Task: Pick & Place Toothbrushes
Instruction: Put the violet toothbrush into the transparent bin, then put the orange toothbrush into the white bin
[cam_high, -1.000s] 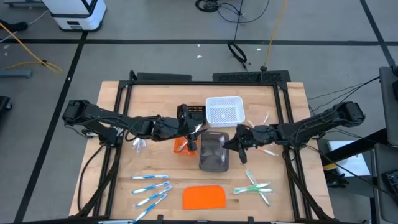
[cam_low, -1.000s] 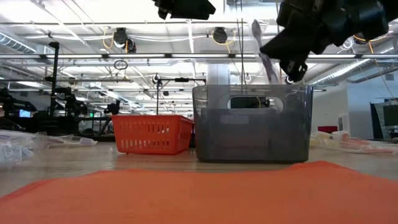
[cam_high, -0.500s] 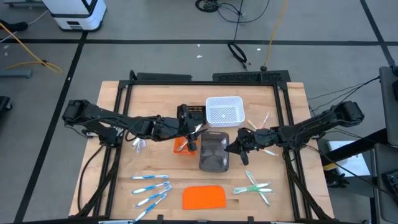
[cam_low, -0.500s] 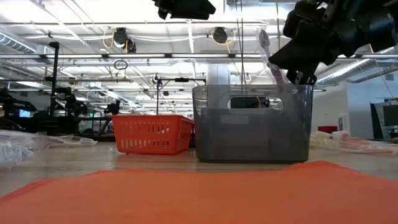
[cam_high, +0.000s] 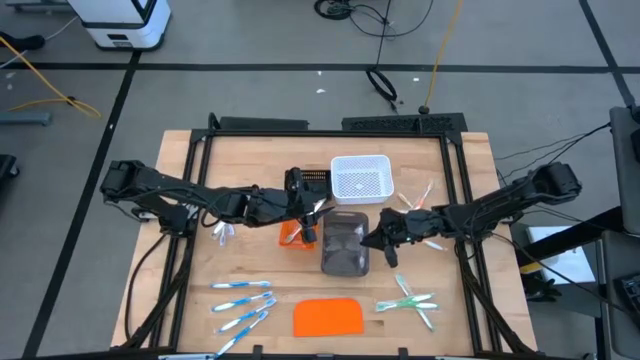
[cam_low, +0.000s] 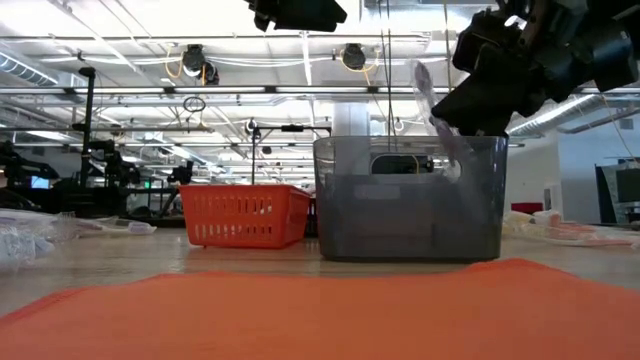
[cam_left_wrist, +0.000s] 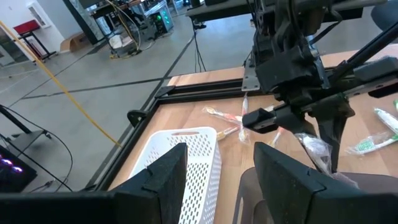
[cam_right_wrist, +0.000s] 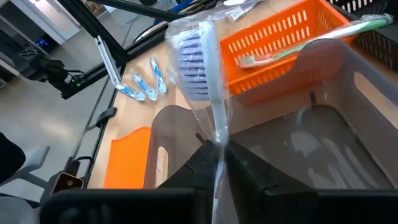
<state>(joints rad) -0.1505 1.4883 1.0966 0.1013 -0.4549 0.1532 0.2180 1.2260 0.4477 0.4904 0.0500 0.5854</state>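
Note:
A pale grey toothbrush (cam_right_wrist: 198, 59) in a clear wrapper stands head up over the grey tray (cam_high: 345, 247), with my right gripper (cam_right_wrist: 221, 157) shut on it at the tray's right rim (cam_low: 470, 100). My left gripper (cam_left_wrist: 221, 171) hangs open above the orange tray (cam_high: 292, 236), with nothing between its fingers. A green toothbrush (cam_right_wrist: 292, 48) lies in the orange tray. Several blue toothbrushes (cam_high: 243, 302) lie on the table at the near left. Green ones (cam_high: 408, 304) lie near right and pink ones (cam_high: 414, 196) far right. My right gripper pinches the wrapped toothbrush's handle (cam_right_wrist: 217, 134) between its two fingers, well below the bristle head. The fingers come from the table's right, slanting a little downward, across the handle. The brush leans slightly, and its lower end (cam_low: 455, 160) dips inside the grey tray.
A white mesh tray (cam_high: 360, 178) stands just beyond the grey tray. A flat orange slab (cam_high: 328, 317) lies near the table's front edge. A black frame rail runs along the table's sides.
My right gripper has come down toward the grey tray with the toothbrush. The brush's lower end, which hung above the rim, now reaches inside the tray. The brush still stands head up.

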